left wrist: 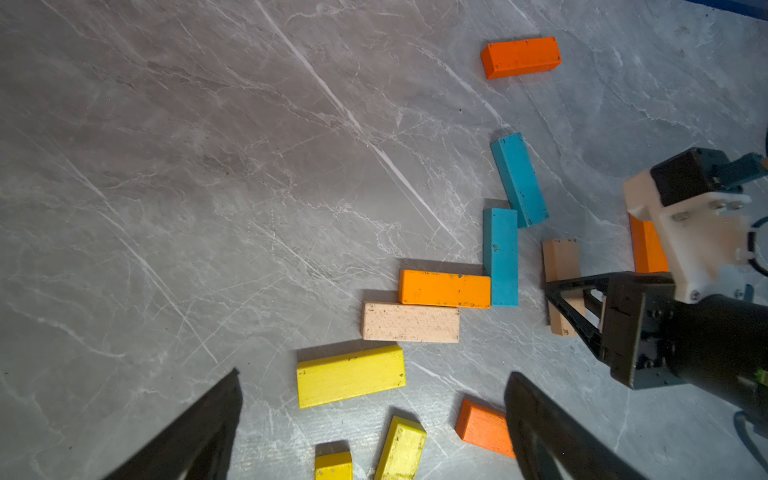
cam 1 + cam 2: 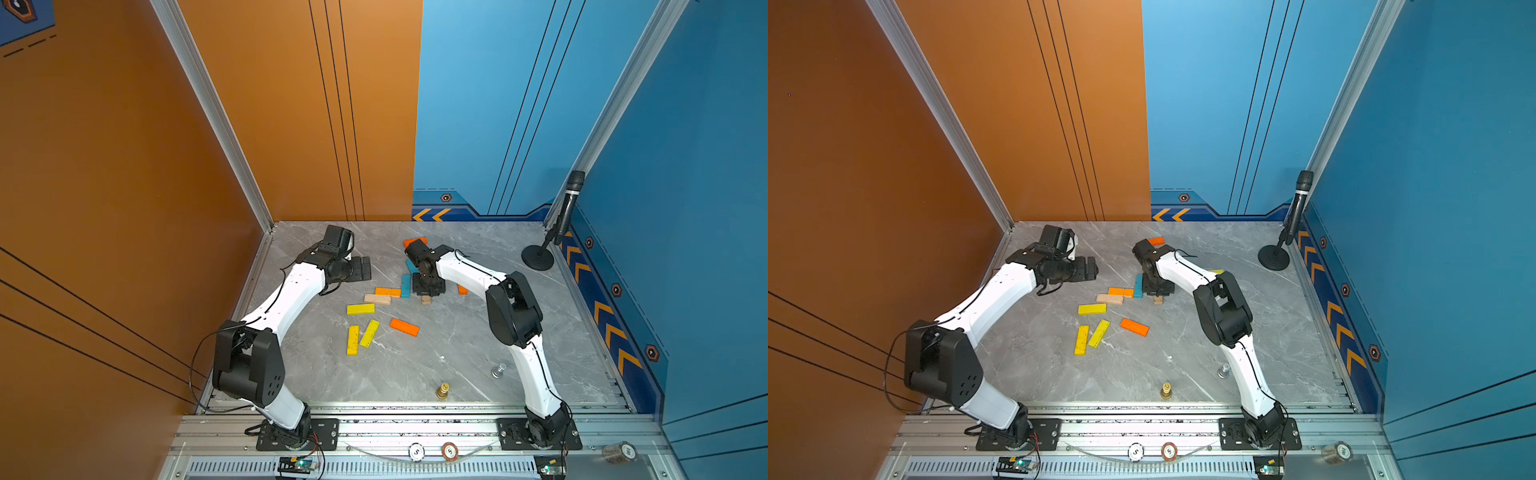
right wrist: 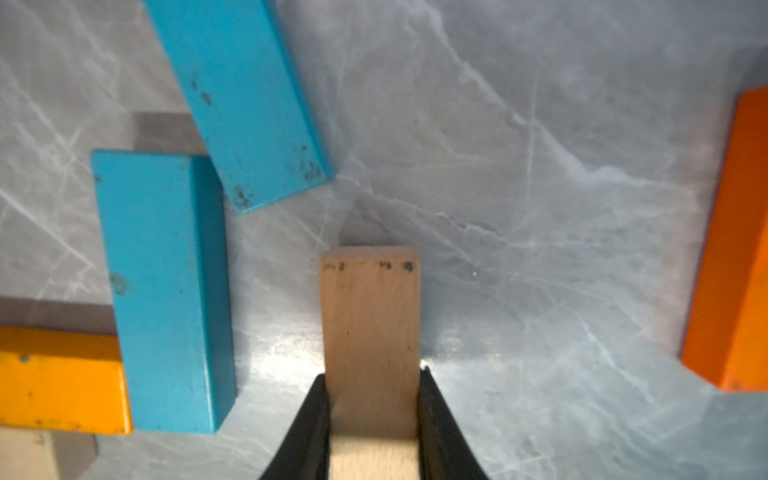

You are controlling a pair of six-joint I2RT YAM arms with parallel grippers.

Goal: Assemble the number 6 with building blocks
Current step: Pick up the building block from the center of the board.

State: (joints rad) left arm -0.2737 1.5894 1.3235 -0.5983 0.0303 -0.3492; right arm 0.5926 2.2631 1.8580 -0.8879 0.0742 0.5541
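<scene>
Wooden building blocks [image 2: 360,308] lie flat on the grey marble surface [image 2: 457,353], clustered near its middle between the two arms. The number 6 is not yet formed. Only a teal plank [image 1: 500,257] and a light orange plank [image 1: 444,289] meet at a corner, and a second teal plank [image 1: 519,178] angles off the far end of the first.

Right end effector [image 3: 372,380]: closed on a plain tan plank [image 3: 370,316], with the jaws pressing its two long edges near the middle. Left end effector [image 1: 374,374]: jaws spread wide, empty, held apart from the blocks.

Handling, judged from appearance: each plank is rigid, light and flat-sided. The painted faces look smooth and may slip; bare wood should grip better. Take hold across the narrow width, on the long edges, near the middle, as in the present grasp, since an end grip may let the plank swing. Neighbouring planks probably shift if nudged, so keep clear of the teal pair during placement.

Limits of view: the jaws hide part of the tan plank in the left wrist view. It is still down at the surface. In both top views the right arm covers most of the tan plank and part of an orange plank [image 3: 731,249], which is also cut off in the right wrist view. A yellow plank [image 2: 1217,271] behind that arm shows only as a sliver.
</scene>
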